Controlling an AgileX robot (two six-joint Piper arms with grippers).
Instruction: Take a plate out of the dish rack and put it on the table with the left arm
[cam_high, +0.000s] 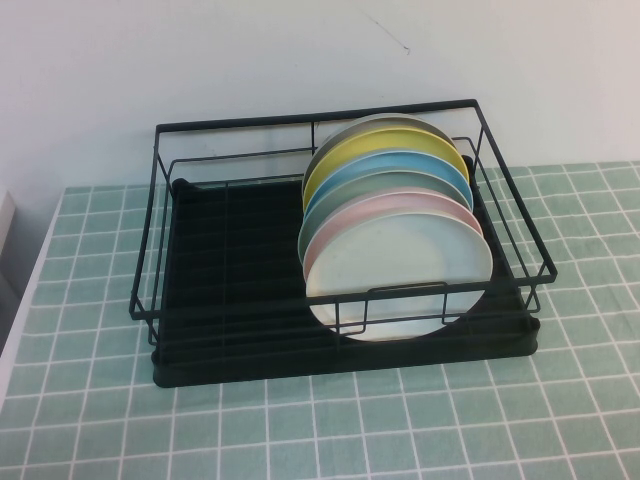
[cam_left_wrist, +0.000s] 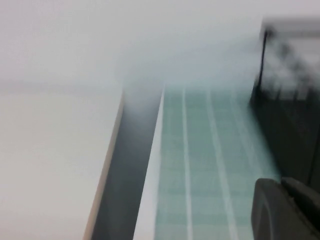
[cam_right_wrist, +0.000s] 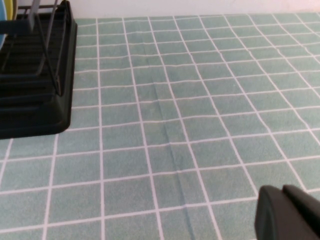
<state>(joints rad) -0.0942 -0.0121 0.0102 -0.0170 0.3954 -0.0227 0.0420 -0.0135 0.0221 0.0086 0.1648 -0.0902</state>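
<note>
At centre-right of the high view, the round pale mint-white plate (cam_high: 400, 275) stands upright, frontmost in the black wire dish rack (cam_high: 210, 250). Both grippers sit off-frame there (left gripper (cam_left_wrist: 285, 210), right gripper (cam_right_wrist: 287, 212)); both are shut.

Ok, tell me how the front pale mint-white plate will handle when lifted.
The pale mint-white round plate looks rigid, probably slick. Standing on edge in the black wire dish rack, it may roll. Neither tool nears it: left tool, right tool.

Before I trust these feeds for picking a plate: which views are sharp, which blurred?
High view: sharp, evenly lit on the plate and dish rack. Left wrist view: smeared; table lines streak beside the left claw. Right wrist view: crisp; right claw at the corner.
</note>
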